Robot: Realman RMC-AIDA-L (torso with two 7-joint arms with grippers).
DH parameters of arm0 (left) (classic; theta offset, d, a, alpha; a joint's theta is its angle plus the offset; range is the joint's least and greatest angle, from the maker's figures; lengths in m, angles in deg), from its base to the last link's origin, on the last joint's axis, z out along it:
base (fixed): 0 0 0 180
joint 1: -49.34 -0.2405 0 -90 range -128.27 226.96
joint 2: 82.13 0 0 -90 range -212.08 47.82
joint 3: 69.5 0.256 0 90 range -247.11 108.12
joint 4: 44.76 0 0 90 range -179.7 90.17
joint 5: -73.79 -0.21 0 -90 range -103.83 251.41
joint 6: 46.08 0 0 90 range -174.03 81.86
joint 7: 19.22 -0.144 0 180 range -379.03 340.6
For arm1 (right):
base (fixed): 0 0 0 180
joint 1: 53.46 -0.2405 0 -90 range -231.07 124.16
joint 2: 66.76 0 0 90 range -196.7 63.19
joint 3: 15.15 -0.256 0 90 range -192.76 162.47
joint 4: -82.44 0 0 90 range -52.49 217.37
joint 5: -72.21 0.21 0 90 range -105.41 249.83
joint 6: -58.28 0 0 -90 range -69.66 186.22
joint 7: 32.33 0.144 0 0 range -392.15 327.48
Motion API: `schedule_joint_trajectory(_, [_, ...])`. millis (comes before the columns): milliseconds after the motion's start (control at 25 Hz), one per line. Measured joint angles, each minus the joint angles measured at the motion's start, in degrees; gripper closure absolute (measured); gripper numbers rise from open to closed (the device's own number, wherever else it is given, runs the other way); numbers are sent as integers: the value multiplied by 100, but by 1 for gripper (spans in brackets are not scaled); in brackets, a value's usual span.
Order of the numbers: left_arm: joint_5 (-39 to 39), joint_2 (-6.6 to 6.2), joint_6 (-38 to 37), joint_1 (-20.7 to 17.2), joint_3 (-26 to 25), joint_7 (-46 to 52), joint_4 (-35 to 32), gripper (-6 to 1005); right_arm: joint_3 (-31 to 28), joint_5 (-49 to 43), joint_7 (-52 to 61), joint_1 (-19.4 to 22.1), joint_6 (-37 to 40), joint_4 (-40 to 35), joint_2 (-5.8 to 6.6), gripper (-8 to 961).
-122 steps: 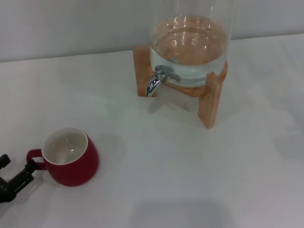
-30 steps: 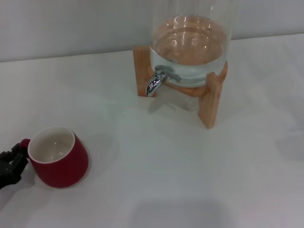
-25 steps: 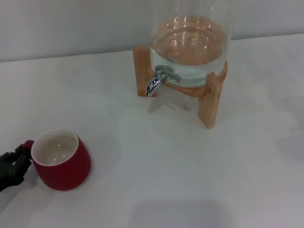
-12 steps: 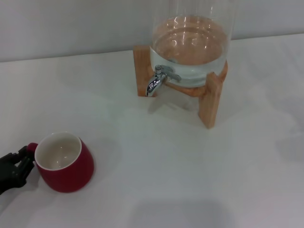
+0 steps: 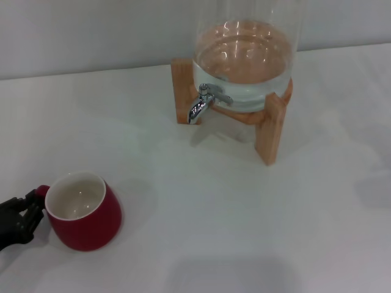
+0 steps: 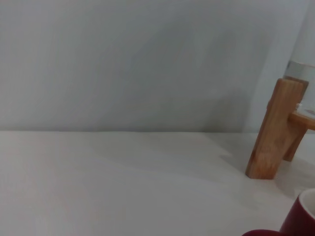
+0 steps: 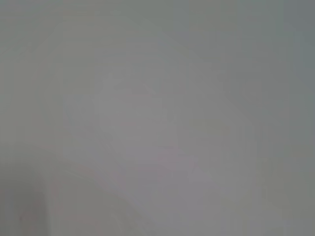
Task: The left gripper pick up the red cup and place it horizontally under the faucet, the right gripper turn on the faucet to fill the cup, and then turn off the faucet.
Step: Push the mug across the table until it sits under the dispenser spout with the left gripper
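**Left gripper on the handle, cup not yet carried**

Your left gripper [image 5: 27,204] sits low at the near-left edge of the table [image 5: 201,207], and its fingers look closed around the small loop handle of the cup [image 5: 84,211]. The contact itself is partly hidden behind the fingers, so treat the hold as likely rather than certain. The cup body lies just beyond the fingertips, on the side toward the faucet [image 5: 201,104]. It tips slightly, mouth leaning back toward the fingers, and you cannot tell whether its base is off the table.

Expect a stiff, glossy ceramic mug: slick under the pads, breakable if dropped, and heavy for such a thin handle. A pinch on the loop alone will probably let the body swing or twist, so move slowly and keep the rim level. It will be heavier still once filled.

The arm reaches in nearly flat to the table, fingers pointing at the cup's side. From the fingers, the faucet is well apart, far ahead and across toward the right, on the glass dispenser [image 5: 244,55] in its wooden stand [image 5: 272,131].

The right gripper is not in sight.
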Motion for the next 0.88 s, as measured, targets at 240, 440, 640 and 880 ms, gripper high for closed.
schedule_joint_trajectory(240, [28,13,62,-50,3,1,-143,844,0,27,0,4,-3,-9,-7,232])
schedule_joint_trajectory(440, [56,13,103,-13,2,1,-146,844,0,31,0,4,-2,-23,-8,232])
schedule_joint_trajectory(640, [105,14,104,77,1,1,-147,844,0,33,0,-8,6,-26,-9,232])
schedule_joint_trajectory(880, [123,7,32,297,3,1,-120,844,0,33,0,-12,6,-27,-13,232])
